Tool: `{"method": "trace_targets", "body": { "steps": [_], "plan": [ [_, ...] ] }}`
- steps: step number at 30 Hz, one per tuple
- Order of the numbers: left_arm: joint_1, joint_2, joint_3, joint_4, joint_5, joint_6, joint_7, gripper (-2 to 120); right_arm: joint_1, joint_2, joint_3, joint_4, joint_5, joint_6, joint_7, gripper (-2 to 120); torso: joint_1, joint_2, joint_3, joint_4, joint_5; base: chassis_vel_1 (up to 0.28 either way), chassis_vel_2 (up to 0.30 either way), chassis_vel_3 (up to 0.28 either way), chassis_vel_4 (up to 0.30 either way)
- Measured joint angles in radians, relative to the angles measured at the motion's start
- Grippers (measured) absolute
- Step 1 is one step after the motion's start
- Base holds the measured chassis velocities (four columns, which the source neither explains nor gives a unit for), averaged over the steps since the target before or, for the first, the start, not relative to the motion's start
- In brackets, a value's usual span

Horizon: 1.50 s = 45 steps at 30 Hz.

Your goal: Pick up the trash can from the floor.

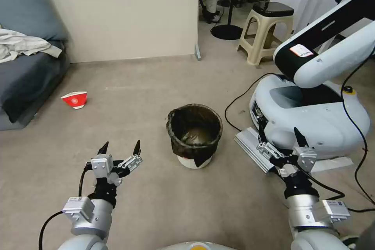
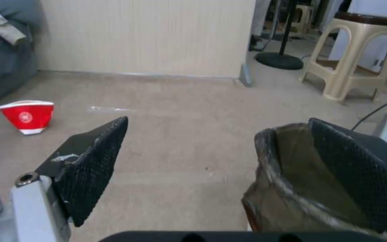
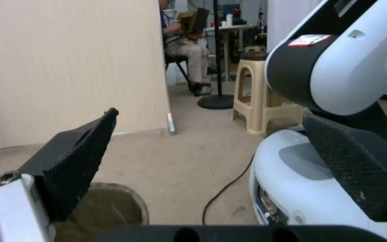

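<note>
- The trash can (image 1: pixel 194 134) stood upright on the floor (image 1: pixel 148 86), between both claws.
- The left claw (image 1: pixel 120 148) hovered open beside it — apparently not touching.
- The right claw (image 1: pixel 281 140) hung open too.

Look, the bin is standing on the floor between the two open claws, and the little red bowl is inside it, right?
Not quite. The red bowl isn't inside the bin; the head view shows it lying on the floor off to the left, near the sofa. The rest holds: the bin stands between the open left gripper and right gripper.
</note>
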Motion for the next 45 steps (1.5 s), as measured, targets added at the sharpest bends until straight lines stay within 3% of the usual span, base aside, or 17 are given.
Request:
{"method": "trace_targets", "body": {
  "steps": [11, 27, 34, 40, 45],
  "plan": [
    [-0.007, 0.001, 0.000, 0.006, 0.000, 0.000, 0.000, 100, 0.007, -0.001, 0.000, -0.007, 0.000, 0.002, 0.007, 100, 0.000, 0.000, 0.000, 0.0000, 0.0000, -0.118, 0.114, 0.122, -0.116],
    [-0.049, 0.030, -0.003, 0.036, -0.029, 0.006, 0.000, 100, 0.006, 0.003, 0.006, -0.022, -0.009, 0.014, 0.017, 100, 0.000, 0.000, 0.000, 0.0001, 0.0000, -0.004, 0.002, 0.002, -0.004],
    [-0.082, 0.067, 0.012, 0.043, -0.095, 0.007, 0.036, 100, 0.004, 0.002, 0.010, -0.023, -0.009, 0.020, 0.017, 100, 0.000, 0.000, 0.000, 0.0000, 0.0000, 0.000, 0.000, 0.000, 0.000],
    [-0.157, 0.164, 0.080, 0.054, -0.236, 0.099, 0.060, 100, 0.001, 0.004, 0.012, -0.023, -0.017, 0.020, 0.017, 100, 0.000, 0.000, 0.000, 0.0000, -0.0002, 0.000, 0.000, 0.000, 0.000],
    [-0.199, 0.221, 0.147, 0.063, -0.317, 0.174, 0.012, 100, -0.005, 0.006, 0.017, -0.022, -0.021, 0.020, 0.018, 100, 0.000, 0.000, 0.000, -0.0001, -0.0001, 0.000, 0.000, 0.000, 0.000]
  ]
}}
